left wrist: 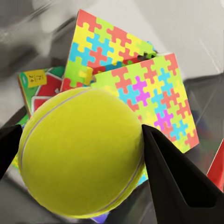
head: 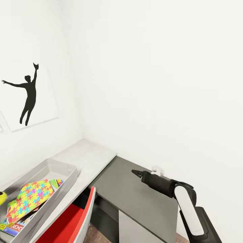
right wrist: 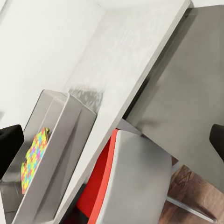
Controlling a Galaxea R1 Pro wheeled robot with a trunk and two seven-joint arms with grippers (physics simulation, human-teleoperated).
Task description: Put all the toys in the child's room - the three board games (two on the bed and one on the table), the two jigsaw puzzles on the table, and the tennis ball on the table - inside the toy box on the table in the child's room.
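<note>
**Ball held over the toy box**

I have the tennis ball (left wrist: pixel 81 151) clamped in my left gripper (left wrist: pixel 81 154); in the left wrist view a dark finger (left wrist: pixel 175 179) presses against each side of it. In the head view just a yellow sliver of the ball (head: pixel 2 197) shows at the left edge, above the near end of the toy box (head: pixel 64 168).

Below the ball lie two jigsaw puzzles (left wrist: pixel 149 98), one overlapping the other, both tilted rather than flat. Under them I see a board game (left wrist: pixel 39 88) with a red and green cover, and in the head view another game's edge (head: pixel 13 228) pokes out at the near end of the box. All of these are inside the box.

The box sits on the table (head: pixel 91 157), along its left side near the wall. A silhouette picture (head: pixel 28 98) hangs on that wall. A red and grey chair (head: pixel 72 221) stands tucked at the table's near edge. To the right, lower than the table, is a dark side unit (head: pixel 135 199).

My right gripper (head: pixel 136 173) hangs over the side unit, pointing left. In its wrist view the two dark fingers (right wrist: pixel 9 144) stand wide apart with nothing between them, so it is released.
</note>
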